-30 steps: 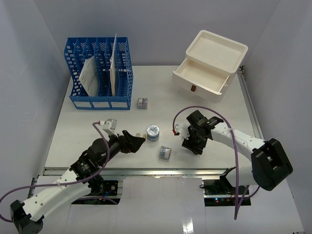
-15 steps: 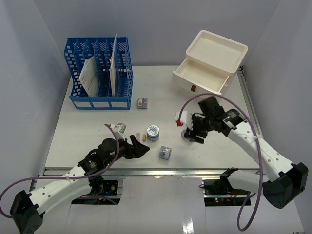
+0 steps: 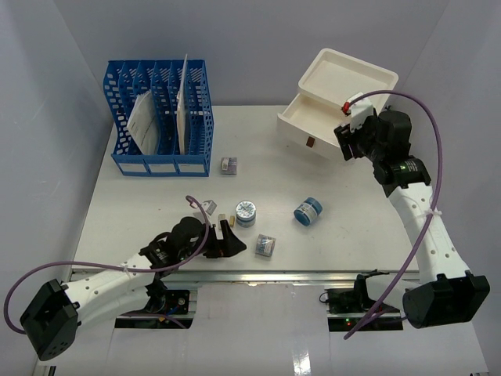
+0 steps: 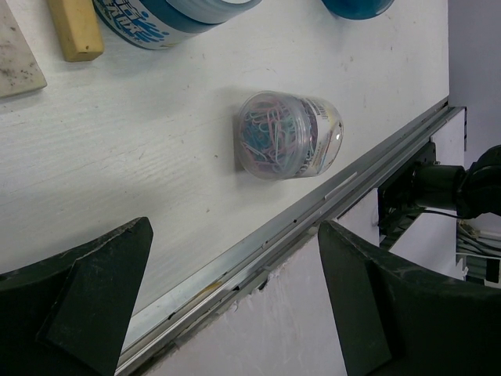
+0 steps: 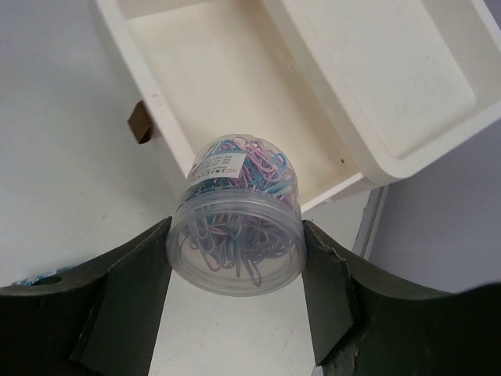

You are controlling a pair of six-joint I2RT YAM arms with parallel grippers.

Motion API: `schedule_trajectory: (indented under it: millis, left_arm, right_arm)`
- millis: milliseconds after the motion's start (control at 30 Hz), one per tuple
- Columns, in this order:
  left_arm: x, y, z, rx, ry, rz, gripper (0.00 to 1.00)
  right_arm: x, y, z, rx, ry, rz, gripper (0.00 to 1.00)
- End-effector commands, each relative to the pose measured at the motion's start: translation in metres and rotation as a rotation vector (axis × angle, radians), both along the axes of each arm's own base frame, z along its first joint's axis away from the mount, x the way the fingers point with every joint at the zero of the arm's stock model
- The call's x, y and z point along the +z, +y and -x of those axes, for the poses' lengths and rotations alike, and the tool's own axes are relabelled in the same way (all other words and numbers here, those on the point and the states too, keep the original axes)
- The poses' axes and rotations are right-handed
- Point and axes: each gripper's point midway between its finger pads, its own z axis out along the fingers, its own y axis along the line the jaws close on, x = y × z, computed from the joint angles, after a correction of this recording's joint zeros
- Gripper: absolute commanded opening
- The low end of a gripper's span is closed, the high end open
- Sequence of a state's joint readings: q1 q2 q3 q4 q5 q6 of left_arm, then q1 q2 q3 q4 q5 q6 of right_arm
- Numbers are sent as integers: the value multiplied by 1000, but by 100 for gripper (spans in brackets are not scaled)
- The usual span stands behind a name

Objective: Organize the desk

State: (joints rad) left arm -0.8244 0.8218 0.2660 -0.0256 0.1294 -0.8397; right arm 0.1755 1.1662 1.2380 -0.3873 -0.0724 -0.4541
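Observation:
On the white desk (image 3: 156, 205) a clear jar of coloured paper clips (image 3: 265, 246) lies on its side near the front rail. My left gripper (image 3: 233, 237) is open just left of it, and in the left wrist view this jar (image 4: 290, 146) lies ahead of the empty left gripper (image 4: 233, 227). My right gripper (image 3: 350, 135) is raised over the white drawer box's open drawer (image 3: 325, 129). In the right wrist view the right gripper (image 5: 236, 243) is shut on a second clear jar of paper clips (image 5: 239, 235), with the drawer (image 5: 203, 78) below it.
A blue-lidded jar (image 3: 308, 211) lies on its side and a round tin (image 3: 246, 213) stands mid-desk, with a yellow eraser (image 4: 74, 30) by the tin. A small box (image 3: 228, 164) lies near the blue file rack (image 3: 162, 117). The metal rail (image 4: 313, 211) runs along the front edge.
The right arm lifted its jar from mid-desk and carried it back right over the open drawer, uncovering the blue-lidded jar. The left arm slid right toward the lying jar.

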Motion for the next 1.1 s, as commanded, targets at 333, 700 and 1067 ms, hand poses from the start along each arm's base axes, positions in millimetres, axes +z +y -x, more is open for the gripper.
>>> schedule_trajectory:
  millis: [333, 700, 1067]
  left_arm:
    - [18, -14, -6, -28, -42, 10, 98]
    - [23, -20, -6, -57, -80, 20, 98]
    - [10, -44, -8, -102, -111, -111, 98]
  right_arm:
    - [9, -23, -44, -190, -129, -95, 30]
    - [-8, -8, -48, -122, -83, -119, 98]
    - [-21, 84, 73, 597, 8, -189, 91]
